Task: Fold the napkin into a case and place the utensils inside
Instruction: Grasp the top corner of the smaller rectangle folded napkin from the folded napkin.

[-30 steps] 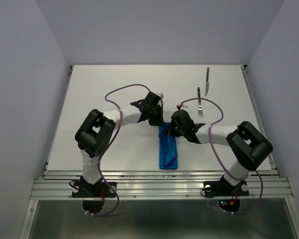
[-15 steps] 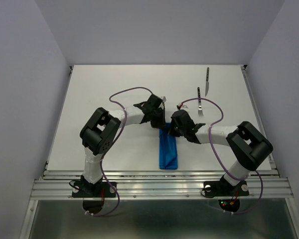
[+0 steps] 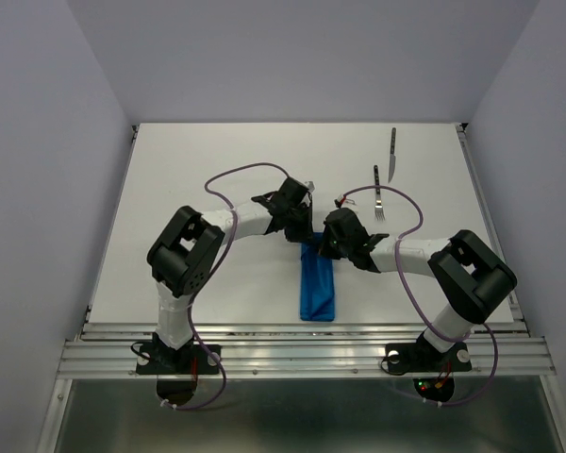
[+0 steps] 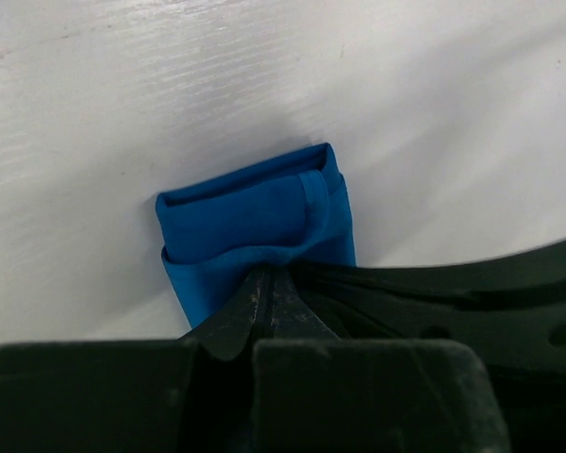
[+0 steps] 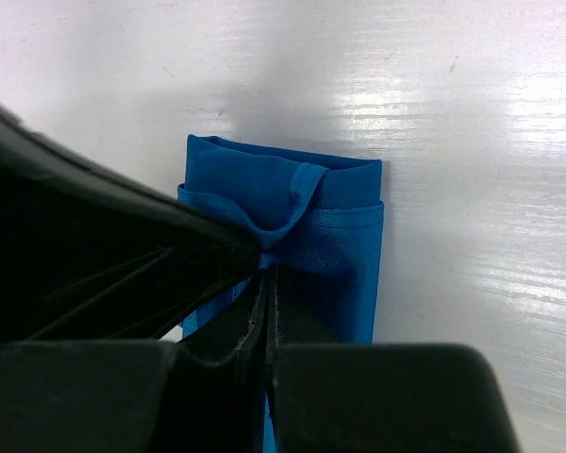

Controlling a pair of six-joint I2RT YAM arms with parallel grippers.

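Centre frame, left hand and right hand each pinched shut on the upper end of the blue case; fork and knife lay upper right on the counter.

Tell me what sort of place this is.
Probably a robot lab test cell: a white table boxed in by plain walls, two arms bolted to a metal rail, and just a napkin, fork and knife laid out.

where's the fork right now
In the top view the fork lies on the far right of the table, just left of the knife and a little nearer, well apart from the napkin.
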